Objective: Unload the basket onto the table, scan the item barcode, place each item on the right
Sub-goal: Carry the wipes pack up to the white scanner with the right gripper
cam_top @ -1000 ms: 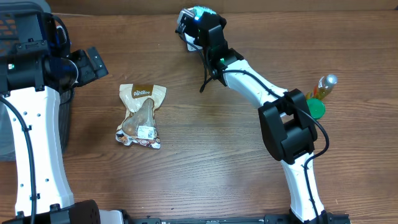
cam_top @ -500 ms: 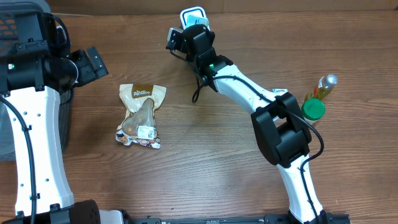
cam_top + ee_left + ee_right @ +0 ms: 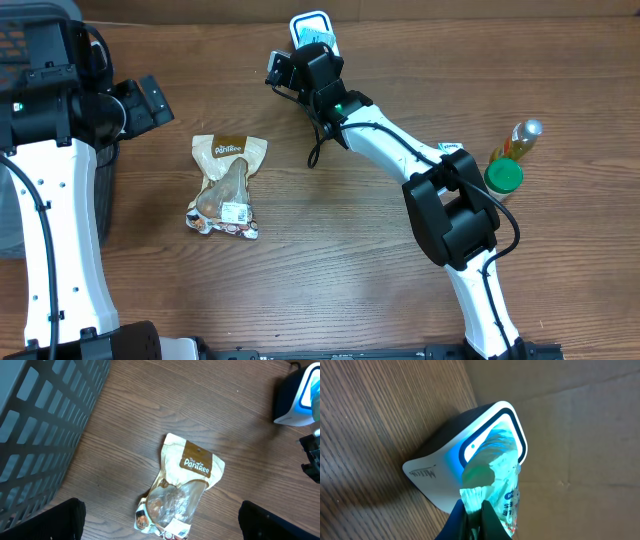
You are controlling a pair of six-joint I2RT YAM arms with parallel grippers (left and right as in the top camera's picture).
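My right gripper (image 3: 474,510) is shut on the crimped edge of a small clear plastic packet (image 3: 496,477) with blue print. It holds the packet up against the glowing blue window of the white barcode scanner (image 3: 445,455). From overhead, the scanner (image 3: 311,24) stands at the table's far edge with the right gripper (image 3: 306,52) just in front of it, and the packet is partly hidden by the wrist. My left gripper (image 3: 162,521) hangs open, high above a tan snack bag (image 3: 186,482), touching nothing. The bag (image 3: 228,185) lies flat at centre left.
A grey slatted basket (image 3: 45,425) stands left of the snack bag. A green-capped jar (image 3: 505,176) and a slim silver-capped bottle (image 3: 524,136) stand at the right. A cardboard wall (image 3: 570,435) rises behind the scanner.
The right wrist has shifted a little left and turned in front of the scanner, uncovering more of its top. The left arm and the snack bag have not moved.
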